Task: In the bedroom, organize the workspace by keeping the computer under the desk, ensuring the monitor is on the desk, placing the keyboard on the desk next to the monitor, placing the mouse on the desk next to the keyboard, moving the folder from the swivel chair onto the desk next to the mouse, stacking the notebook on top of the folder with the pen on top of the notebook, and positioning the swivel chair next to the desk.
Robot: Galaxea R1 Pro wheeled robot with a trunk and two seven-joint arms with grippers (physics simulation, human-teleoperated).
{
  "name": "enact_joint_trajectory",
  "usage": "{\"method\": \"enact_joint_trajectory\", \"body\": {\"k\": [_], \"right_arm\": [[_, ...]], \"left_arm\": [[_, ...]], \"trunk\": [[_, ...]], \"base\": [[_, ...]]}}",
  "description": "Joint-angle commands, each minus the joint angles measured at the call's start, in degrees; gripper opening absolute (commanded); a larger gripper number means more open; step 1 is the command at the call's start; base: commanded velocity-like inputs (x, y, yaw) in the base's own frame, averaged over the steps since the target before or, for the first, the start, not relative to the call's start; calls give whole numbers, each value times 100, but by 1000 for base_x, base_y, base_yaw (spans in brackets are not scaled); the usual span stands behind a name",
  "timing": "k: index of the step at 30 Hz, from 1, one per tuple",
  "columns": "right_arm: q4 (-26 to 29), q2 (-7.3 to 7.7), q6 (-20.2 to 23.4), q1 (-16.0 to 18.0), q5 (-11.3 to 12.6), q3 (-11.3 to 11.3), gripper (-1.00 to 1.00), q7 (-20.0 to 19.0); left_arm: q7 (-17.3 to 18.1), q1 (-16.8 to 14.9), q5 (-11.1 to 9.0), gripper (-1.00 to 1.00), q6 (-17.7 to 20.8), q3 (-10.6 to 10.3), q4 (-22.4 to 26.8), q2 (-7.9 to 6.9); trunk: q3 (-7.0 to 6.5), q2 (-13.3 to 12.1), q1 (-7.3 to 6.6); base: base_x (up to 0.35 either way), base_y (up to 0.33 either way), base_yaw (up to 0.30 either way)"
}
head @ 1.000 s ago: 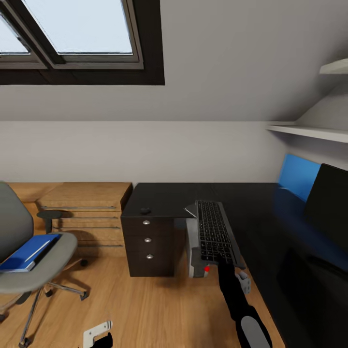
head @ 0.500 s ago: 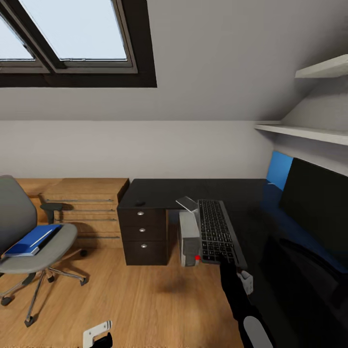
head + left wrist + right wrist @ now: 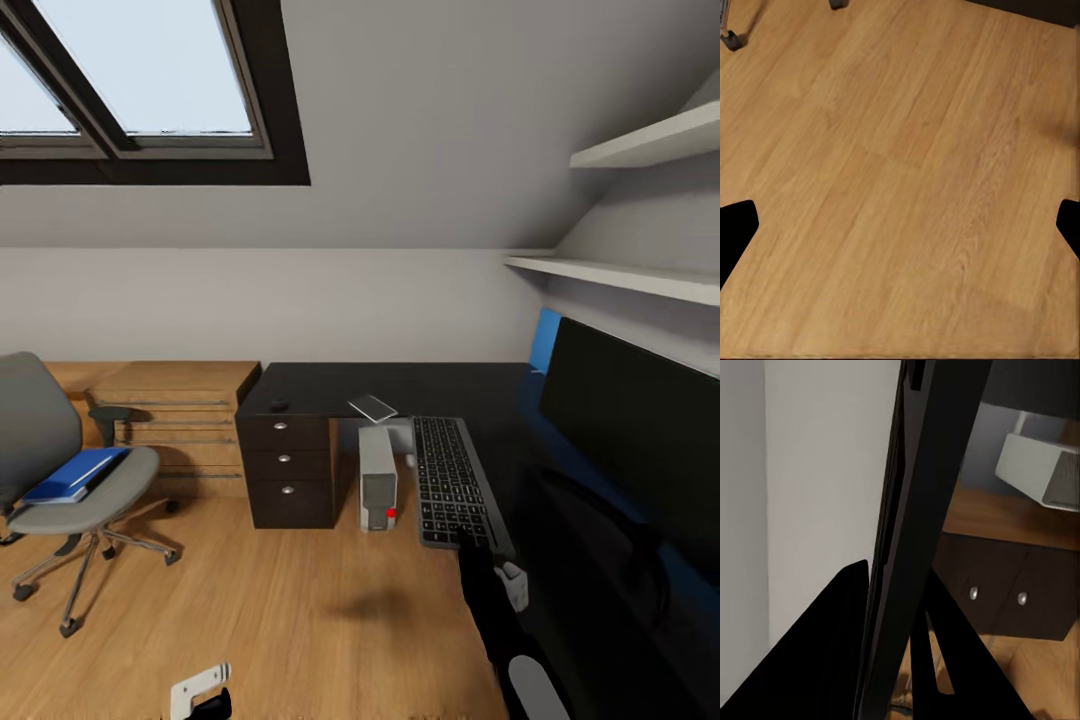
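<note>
Head view: right gripper (image 3: 470,537) clamps keyboard (image 3: 449,480) near edge; left gripper (image 3: 900,225) open over floor (image 3: 260,600).

No legible text, labels, brands, numbers or signs in any view. Keyboard (image 3: 452,485): key legends too small to read. Computer (image 3: 377,480): front panel carries a small red mark at its lower edge, no readable characters. Folder (image 3: 72,473): blue cover plain, spine edge shows no lettering. Monitor (image 3: 640,440): screen dark.
</note>
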State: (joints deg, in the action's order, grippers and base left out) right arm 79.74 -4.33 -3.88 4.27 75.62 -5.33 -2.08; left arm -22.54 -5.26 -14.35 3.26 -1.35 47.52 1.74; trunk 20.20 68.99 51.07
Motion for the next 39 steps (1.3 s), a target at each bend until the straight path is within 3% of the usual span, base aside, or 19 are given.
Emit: {"method": "enact_joint_trajectory", "body": {"k": [1, 25, 39], "right_arm": [[-2, 2, -34, 4, 67, -11, -100, -47], [-1, 6, -34, 4, 62, -1, -100, -73], [-200, -13, -47, 7, 54, -20, -100, -65]], "left_arm": [[-35, -1, -28, 100, 27, -14, 12, -4], [-16, -1, -32, 100, 30, -2, 21, -11], [-30, -1, -32, 100, 28, 3, 23, -15]], "trunk": [[7, 5, -3], [7, 5, -3], [7, 5, -3]], "base": [[-304, -177, 0], [-315, -130, 0], [-19, -157, 0]]}}
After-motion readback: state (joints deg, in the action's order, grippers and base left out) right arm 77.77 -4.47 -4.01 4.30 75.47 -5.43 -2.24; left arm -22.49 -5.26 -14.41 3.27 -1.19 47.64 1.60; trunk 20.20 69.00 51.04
